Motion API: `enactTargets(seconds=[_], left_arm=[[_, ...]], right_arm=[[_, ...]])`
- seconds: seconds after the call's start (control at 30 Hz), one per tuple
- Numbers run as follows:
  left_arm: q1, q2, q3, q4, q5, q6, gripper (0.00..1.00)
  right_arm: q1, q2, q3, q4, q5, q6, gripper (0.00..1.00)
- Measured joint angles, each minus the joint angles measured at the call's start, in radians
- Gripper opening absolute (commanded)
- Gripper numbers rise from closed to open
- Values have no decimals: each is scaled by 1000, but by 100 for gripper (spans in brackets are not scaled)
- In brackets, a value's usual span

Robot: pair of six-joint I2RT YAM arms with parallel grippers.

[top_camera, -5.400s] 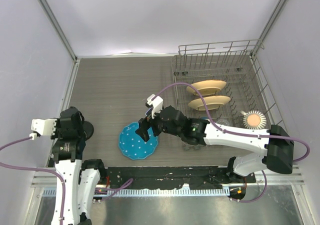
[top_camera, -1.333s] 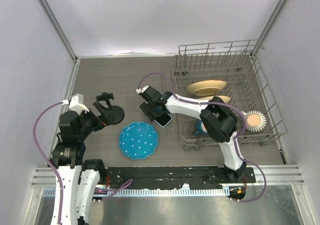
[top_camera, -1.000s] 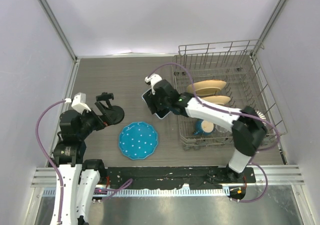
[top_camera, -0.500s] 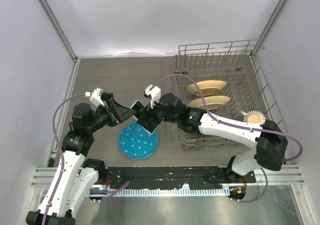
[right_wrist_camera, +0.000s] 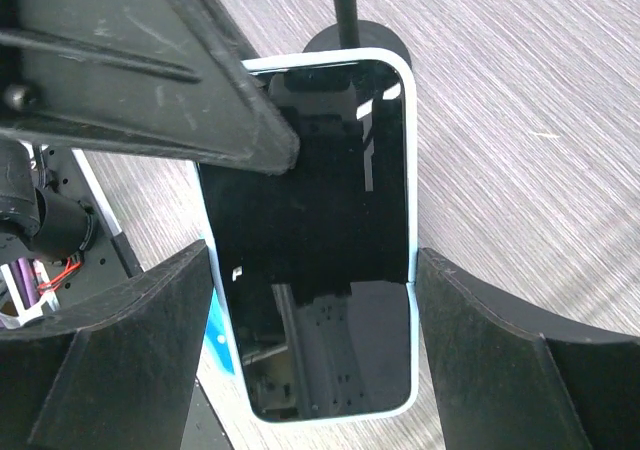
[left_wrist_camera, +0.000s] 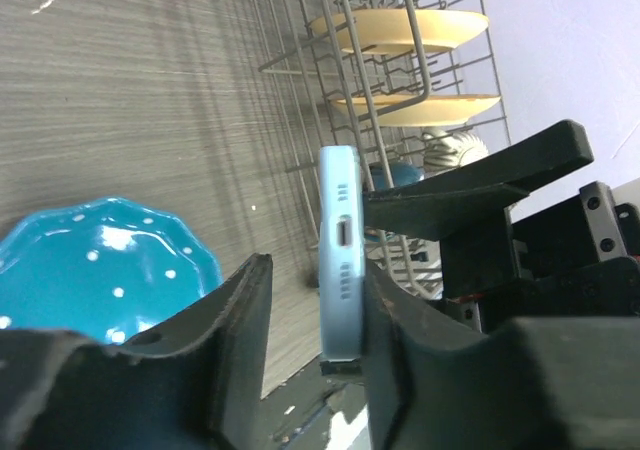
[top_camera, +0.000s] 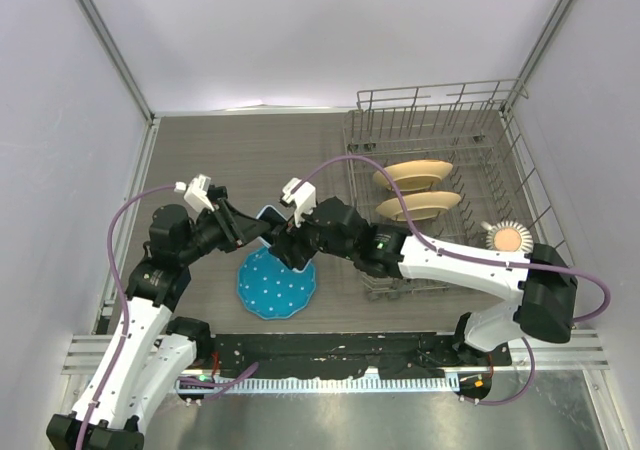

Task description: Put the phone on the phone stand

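Note:
My right gripper (top_camera: 283,240) is shut on the phone (top_camera: 268,213), a light blue case with a black screen, held above the table just beyond the blue plate. In the right wrist view the pads press both long edges of the phone (right_wrist_camera: 310,240). The left gripper (top_camera: 252,227) reaches in from the left and straddles the phone's far end. In the left wrist view the phone (left_wrist_camera: 340,270) stands edge-on between the jaws, touching the right one, with a gap to the left one. Beyond the phone, the phone stand's black disc base and thin post (right_wrist_camera: 355,38) show. In the top view the stand is hidden.
The blue dotted plate (top_camera: 275,282) lies on the table right below both grippers. The wire dish rack (top_camera: 450,140) fills the right side and holds two tan plates (top_camera: 412,177). Grey walls close in the left, back and right.
The right gripper carried the phone from beside the rack to left of centre. The left arm swung right, away from where it stood by the stand, until its jaws straddled the phone.

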Motion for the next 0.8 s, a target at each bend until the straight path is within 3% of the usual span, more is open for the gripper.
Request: enactTargets(seconds=[0.03, 0.07, 0.1, 0.2, 0.33, 0.53, 0.8], left_arm=[[0, 0, 0, 1, 2, 0, 21], [-1, 0, 0, 4, 5, 4, 3], [-1, 0, 0, 10, 11, 6, 0], [-2, 5, 0, 11, 23, 31, 0], [-5, 14, 1, 8, 39, 67, 0], [-13, -32, -10, 9, 69, 97, 0], [-8, -145, -95, 24, 126, 140, 0]], right_arm=[[5, 3, 5, -3, 4, -3, 9], [10, 7, 13, -10, 5, -5, 22], [15, 14, 22, -19, 6, -10, 50], [18, 39, 52, -60, 11, -31, 67], [-3, 57, 103, -149, -23, -42, 72], [-98, 55, 131, -218, -289, -27, 72], [-204, -24, 105, -291, -470, 54, 72]])
